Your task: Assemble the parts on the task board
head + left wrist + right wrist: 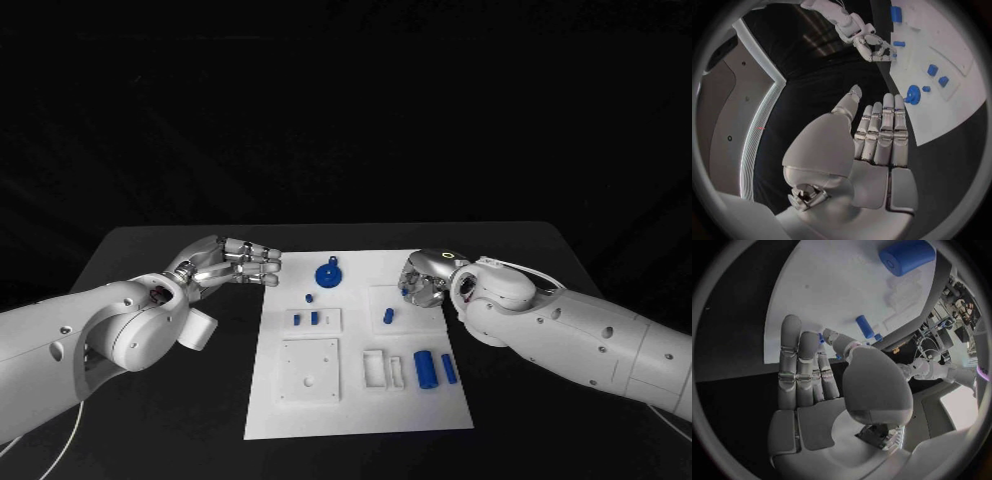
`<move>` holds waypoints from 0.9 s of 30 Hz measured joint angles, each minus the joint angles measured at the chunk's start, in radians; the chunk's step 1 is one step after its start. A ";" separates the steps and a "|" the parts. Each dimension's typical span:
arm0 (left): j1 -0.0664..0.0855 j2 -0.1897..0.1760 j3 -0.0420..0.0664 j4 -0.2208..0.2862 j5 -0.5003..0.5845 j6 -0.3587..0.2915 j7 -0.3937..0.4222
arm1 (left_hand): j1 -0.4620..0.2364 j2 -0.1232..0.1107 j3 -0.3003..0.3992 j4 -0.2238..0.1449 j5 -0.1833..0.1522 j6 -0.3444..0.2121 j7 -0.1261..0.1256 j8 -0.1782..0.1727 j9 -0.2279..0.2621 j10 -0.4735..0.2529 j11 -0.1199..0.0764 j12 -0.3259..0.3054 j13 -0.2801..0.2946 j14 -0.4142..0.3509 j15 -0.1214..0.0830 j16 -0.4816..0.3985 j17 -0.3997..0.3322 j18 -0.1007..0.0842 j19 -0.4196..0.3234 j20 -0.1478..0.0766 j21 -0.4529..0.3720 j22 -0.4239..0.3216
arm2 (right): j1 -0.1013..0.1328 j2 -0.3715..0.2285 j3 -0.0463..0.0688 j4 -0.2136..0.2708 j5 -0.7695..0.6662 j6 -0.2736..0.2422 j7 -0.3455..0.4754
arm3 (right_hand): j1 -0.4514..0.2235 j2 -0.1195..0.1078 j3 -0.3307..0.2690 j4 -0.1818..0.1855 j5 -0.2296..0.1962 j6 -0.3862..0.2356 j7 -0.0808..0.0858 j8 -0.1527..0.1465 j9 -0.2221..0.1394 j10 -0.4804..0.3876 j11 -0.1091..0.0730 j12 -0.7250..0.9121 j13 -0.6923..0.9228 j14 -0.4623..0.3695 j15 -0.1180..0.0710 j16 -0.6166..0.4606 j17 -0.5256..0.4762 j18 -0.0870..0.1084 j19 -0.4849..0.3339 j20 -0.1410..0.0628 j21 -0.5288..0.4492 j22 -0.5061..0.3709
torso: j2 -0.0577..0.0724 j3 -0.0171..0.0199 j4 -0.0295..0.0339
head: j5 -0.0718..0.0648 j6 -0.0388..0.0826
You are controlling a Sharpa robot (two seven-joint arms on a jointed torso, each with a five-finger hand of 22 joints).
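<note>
Fingers (257, 262) of left hand (228, 264) straight, side by side, holding nothing, hovering off task board's (361, 415) left edge over bare black worktop (159, 260). Board's long axis runs away from robot. Round blue part (330, 272) near far edge; blue cylinder (426, 367) lies lengthwise near right edge. Right hand (427, 279) over board's right edge, fingers curled, empty.

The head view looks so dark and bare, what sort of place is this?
Probably a robotics lab test bench. A black table carries a white task board with small blue parts, and the left hand and right hand hover at its edges.
</note>
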 measured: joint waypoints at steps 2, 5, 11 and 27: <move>0.000 0.000 0.000 0.000 0.000 0.000 0.000 | 0.000 0.000 0.000 0.000 0.000 0.000 0.000 0.000 0.000 -0.003 0.003 0.000 0.000 0.000 0.000 0.000 0.000 0.000 0.000 0.000 0.000 -0.001 | -0.002 0.002 0.001 -0.002 -0.003 -0.005 -0.002 | 0.000 0.000 0.006 -0.004 0.000 0.003 -0.001 0.000 0.000 0.001 -0.001 0.001 0.000 -0.001 -0.001 0.001 0.000 -0.001 0.000 0.000 0.000 0.008 | 0.000 0.0000 0.0000 | 0.001 -0.001; 0.000 0.000 0.000 0.000 0.000 0.001 0.000 | 0.000 0.000 0.001 -0.001 0.007 0.000 0.000 0.000 0.000 -0.007 0.000 0.000 0.000 0.000 0.000 0.000 0.001 0.000 0.000 0.000 0.000 -0.003 | -0.006 0.007 0.002 -0.005 -0.009 -0.016 -0.006 | -0.001 0.001 0.013 -0.007 -0.002 0.007 0.000 0.000 0.000 0.004 -0.004 0.004 0.001 -0.001 -0.001 0.009 0.000 -0.001 0.000 0.000 0.006 0.024 | 0.000 0.0000 0.0001 | 0.002 -0.002; 0.000 0.001 0.000 -0.001 0.000 0.004 0.000 | 0.000 0.000 0.003 -0.003 0.008 0.000 0.000 0.000 0.000 -0.007 0.000 0.000 0.000 0.000 0.000 0.000 0.001 0.000 0.000 0.000 0.000 -0.003 | -0.011 0.016 0.003 -0.013 -0.019 -0.038 -0.013 | -0.001 0.010 0.033 -0.020 -0.004 0.017 -0.001 0.000 0.000 0.013 -0.005 0.000 0.001 -0.004 -0.004 0.016 -0.004 -0.008 -0.002 -0.002 0.006 0.056 | 0.000 -0.0006 0.0002 | 0.004 -0.005; 0.000 0.002 0.000 -0.005 0.001 0.012 -0.001 | 0.000 0.000 0.003 -0.003 0.008 0.000 0.000 0.000 0.000 -0.010 0.004 0.000 0.000 0.003 0.004 0.000 0.001 0.000 0.000 0.000 0.004 -0.005 | -0.011 0.020 -0.010 -0.014 -0.052 -0.053 -0.026 | -0.002 0.041 0.012 -0.062 -0.004 0.077 -0.016 -0.002 0.000 0.068 -0.021 -0.002 -0.002 -0.015 -0.015 0.027 -0.004 -0.008 -0.020 -0.020 0.019 0.127 | -0.001 -0.0021 -0.0008 | 0.003 -0.009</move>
